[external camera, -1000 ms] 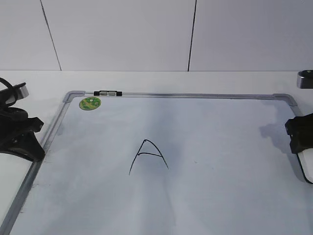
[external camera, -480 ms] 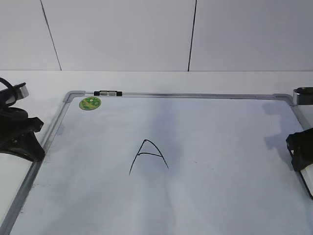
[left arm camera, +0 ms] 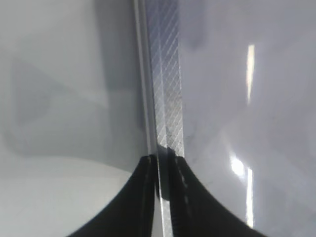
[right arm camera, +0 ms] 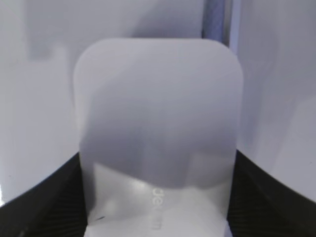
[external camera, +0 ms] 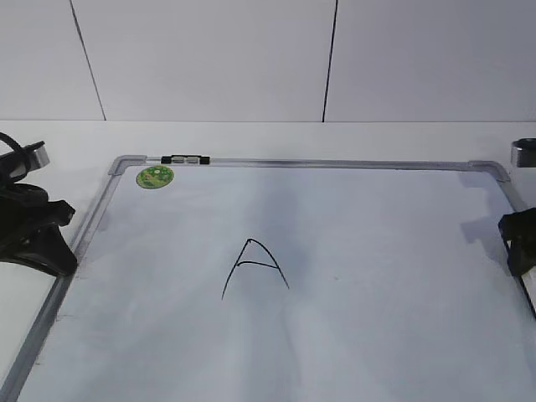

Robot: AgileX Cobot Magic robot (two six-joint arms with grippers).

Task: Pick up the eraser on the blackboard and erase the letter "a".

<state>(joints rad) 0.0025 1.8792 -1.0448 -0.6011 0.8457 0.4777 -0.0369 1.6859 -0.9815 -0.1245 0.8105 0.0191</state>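
Eraser pinched flat in right hand, beside whiteboard frame. Best lowered level. Left hand pressed together, idle

The left gripper sits closed at the bottom of the view — its dark fingers pressed together over the whiteboard's cross-hatched metal frame.

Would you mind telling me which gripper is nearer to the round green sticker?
Left. The left gripper sits just outside the frame below the green sticker; the right gripper is across the whiteboard.
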